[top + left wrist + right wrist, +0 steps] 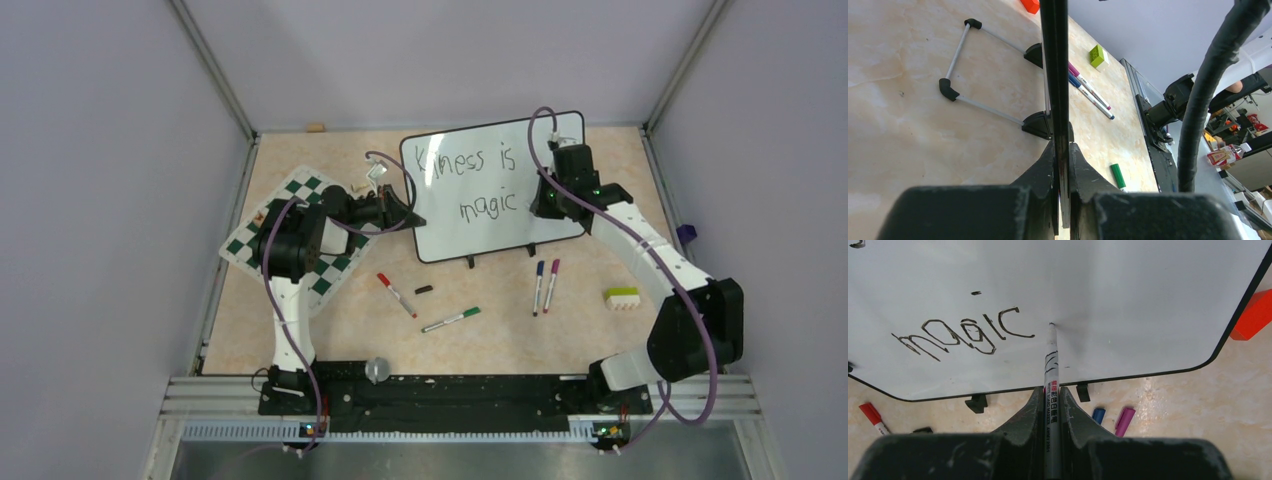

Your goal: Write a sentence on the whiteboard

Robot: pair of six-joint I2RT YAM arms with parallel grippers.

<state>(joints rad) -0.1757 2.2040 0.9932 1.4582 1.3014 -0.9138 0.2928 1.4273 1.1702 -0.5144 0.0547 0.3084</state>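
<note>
Left tool [1062, 148] pinches the whiteboard [1148, 290] edge; right tool [1052, 402] clamps a marker [1050, 365] touching mid-frame beside "magic", so the sentence [970, 335] probably lacks only its full stop.

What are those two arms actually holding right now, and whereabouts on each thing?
The left gripper clamps the whiteboard by its left edge; the right gripper holds a marker by its barrel, tip at the board.

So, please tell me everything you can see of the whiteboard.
The whiteboard is a glossy white rectangle with a thin black frame, rounded corners and two black feet. It stands propped on the table, bearing black handwriting in two lines, the lower reading "magic". The left pincer clamps its left edge; the marker in the right pincer touches its face beside "magic".
</note>
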